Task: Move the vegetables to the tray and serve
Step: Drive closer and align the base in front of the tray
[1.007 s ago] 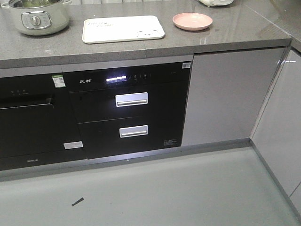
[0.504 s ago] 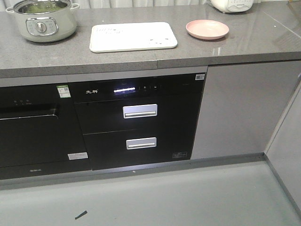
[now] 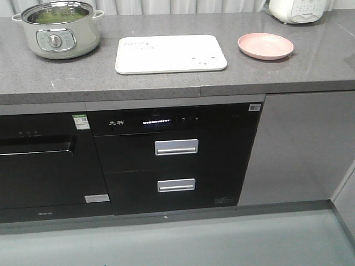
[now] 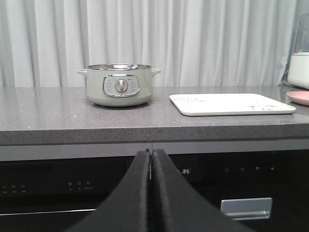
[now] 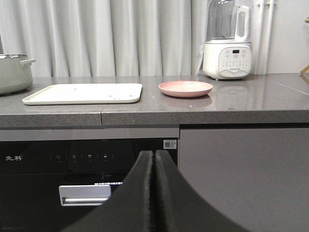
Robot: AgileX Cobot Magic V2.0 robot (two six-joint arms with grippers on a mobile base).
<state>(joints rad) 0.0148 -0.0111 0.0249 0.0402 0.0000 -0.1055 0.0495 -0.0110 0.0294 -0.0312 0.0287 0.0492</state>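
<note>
Holding green vegetables (image 3: 52,15), the pale-green round pot (image 3: 60,37) sits left of the cream-white plastic tray (image 3: 171,54); my left gripper (image 4: 150,162) and right gripper (image 5: 154,162) are pinched closed.

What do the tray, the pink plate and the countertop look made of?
Tray: likely plastic, matte cream-white, moulded rounded corners.
Pink plate: plastic or melamine, uniform colour, soft sheen.
Countertop: speckled grey stone or quartz, polished; it mirrors the plate.
</note>
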